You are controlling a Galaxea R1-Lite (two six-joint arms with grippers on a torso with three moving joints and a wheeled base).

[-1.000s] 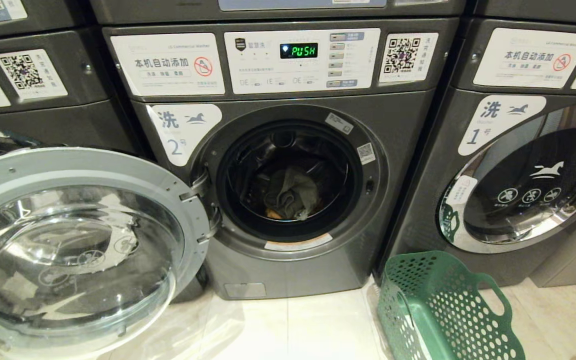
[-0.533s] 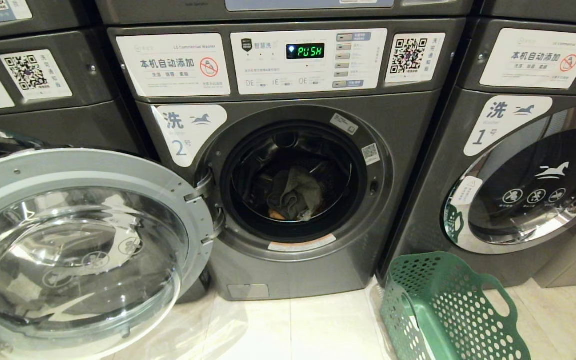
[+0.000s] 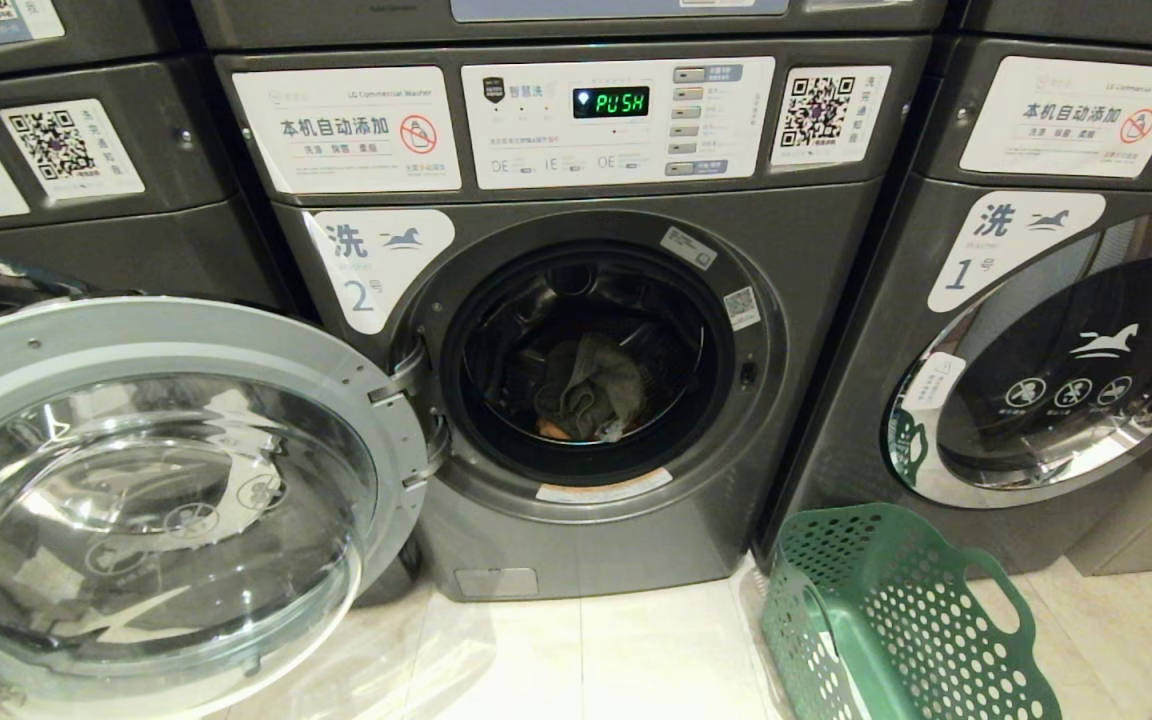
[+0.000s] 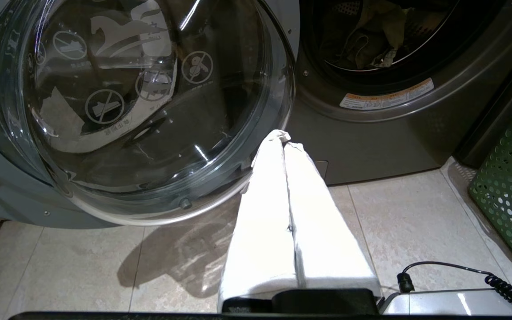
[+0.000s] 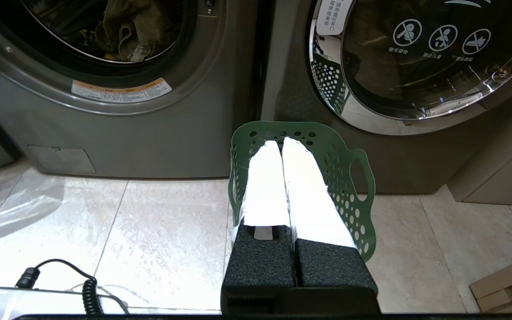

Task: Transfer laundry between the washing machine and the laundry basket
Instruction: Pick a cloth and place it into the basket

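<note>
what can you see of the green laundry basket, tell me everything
The laundry basket is green plastic, rectangular, with round holes all over its walls and a loop handle on the side. It stands on the pale tiled floor, in front of the closed machine marked 1 and to the right of the open washing machine marked 2. It looks tilted in the head view. Part of it is cut off by the frame; no clothes show in it. Nothing grips it.

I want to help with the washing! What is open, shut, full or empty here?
Washer 2: door swung open, display says PUSH.
Laundry: inside washer 2's drum.
Washer 1: door shut.
Basket: on the floor; nothing seen inside.
Left gripper: shut, empty.
Right gripper: shut, empty.
</note>
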